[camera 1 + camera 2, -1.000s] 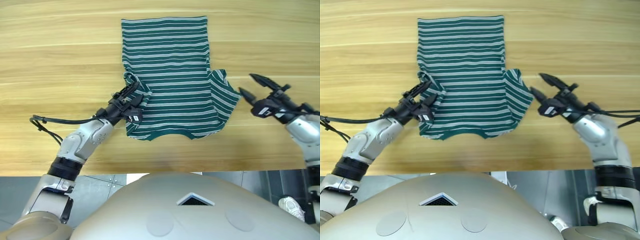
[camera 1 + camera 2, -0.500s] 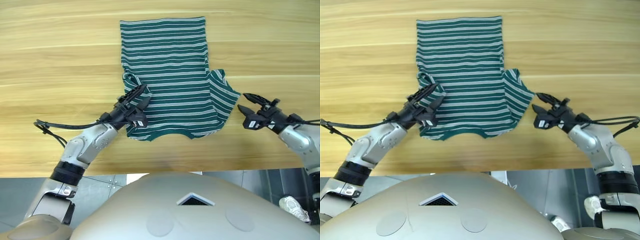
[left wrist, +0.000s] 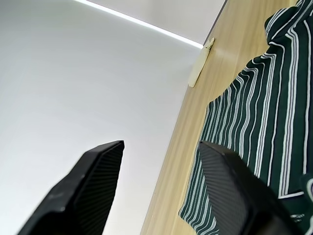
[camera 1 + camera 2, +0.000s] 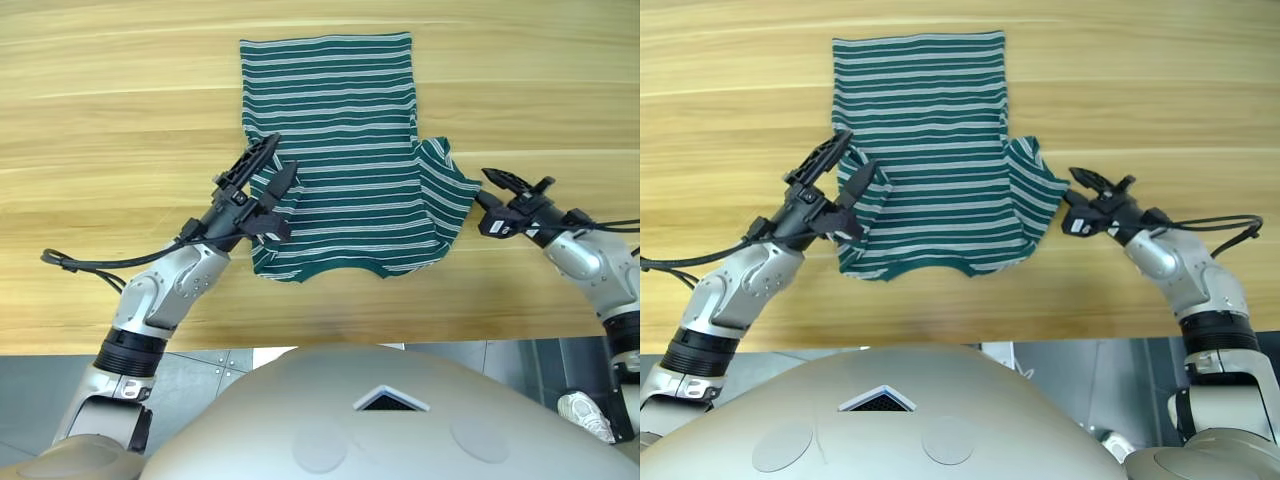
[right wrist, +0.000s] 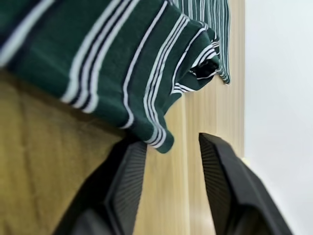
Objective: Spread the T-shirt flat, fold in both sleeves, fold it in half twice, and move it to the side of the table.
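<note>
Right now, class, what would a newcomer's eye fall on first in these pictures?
A green striped T-shirt lies in the middle of the wooden table, its right sleeve sticking out sideways. The left hand hovers open over the shirt's left edge, and the right hand sits open at the tip of that sleeve.

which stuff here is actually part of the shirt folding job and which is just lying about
Part of the job:
T-shirt, lying on the table
left hand, open above the shirt's left sleeve
right hand, open at the right sleeve's edge

Just lying about:
pale flat piece at an edge of the table
white shoe on the floor
</note>
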Controlling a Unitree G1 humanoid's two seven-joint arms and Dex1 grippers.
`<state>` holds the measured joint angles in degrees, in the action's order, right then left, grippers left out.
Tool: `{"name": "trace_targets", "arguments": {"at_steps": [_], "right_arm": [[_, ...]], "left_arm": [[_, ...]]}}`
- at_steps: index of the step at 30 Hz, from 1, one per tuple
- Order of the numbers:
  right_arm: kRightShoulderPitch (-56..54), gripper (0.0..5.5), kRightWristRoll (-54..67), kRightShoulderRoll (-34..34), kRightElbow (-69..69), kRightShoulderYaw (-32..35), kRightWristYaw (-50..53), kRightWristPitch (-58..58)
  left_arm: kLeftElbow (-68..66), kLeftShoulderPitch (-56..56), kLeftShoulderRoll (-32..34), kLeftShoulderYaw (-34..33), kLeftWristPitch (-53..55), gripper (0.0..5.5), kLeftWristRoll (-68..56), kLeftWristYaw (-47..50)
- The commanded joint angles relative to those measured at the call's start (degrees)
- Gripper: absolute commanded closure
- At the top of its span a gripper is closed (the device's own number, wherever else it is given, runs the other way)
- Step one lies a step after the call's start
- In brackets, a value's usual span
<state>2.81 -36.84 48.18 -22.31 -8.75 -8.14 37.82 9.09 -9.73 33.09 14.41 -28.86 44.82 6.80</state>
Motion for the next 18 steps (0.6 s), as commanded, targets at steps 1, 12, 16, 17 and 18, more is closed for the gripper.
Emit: {"name": "trace_targets", "arguments": {"at_steps": [1, 12, 16, 17, 18], "right_arm": [[1.25, 4.45, 0.24, 0.98, -0.26, -1.44, -1.35, 0.33], [1.42, 5.48, 1.15, 1.49, -0.30, -1.83, 0.02, 0.27], [1.77, 5.48, 3.14, 0.41, 2.60, -1.28, 0.61, 1.30], [1.68, 5.48, 3.22, 0.23, 3.03, -1.27, 0.95, 1.83], [1.59, 5.48, 3.31, 0.05, 3.40, -1.16, 1.24, 2.15]], "left_arm": [[1.19, -0.27, -0.18, -0.92, -0.51, 2.63, 0.03, 0.22], [3.72, -1.37, -1.76, -4.79, -0.99, 2.63, -1.61, 1.80], [3.21, -1.57, -2.23, -4.97, -1.19, 2.63, -1.63, 1.62], [2.70, -1.44, -2.25, -4.74, -1.16, 2.63, -1.32, 1.44], [2.25, -1.35, -2.25, -4.53, -1.18, 2.63, -1.05, 1.35]]}}
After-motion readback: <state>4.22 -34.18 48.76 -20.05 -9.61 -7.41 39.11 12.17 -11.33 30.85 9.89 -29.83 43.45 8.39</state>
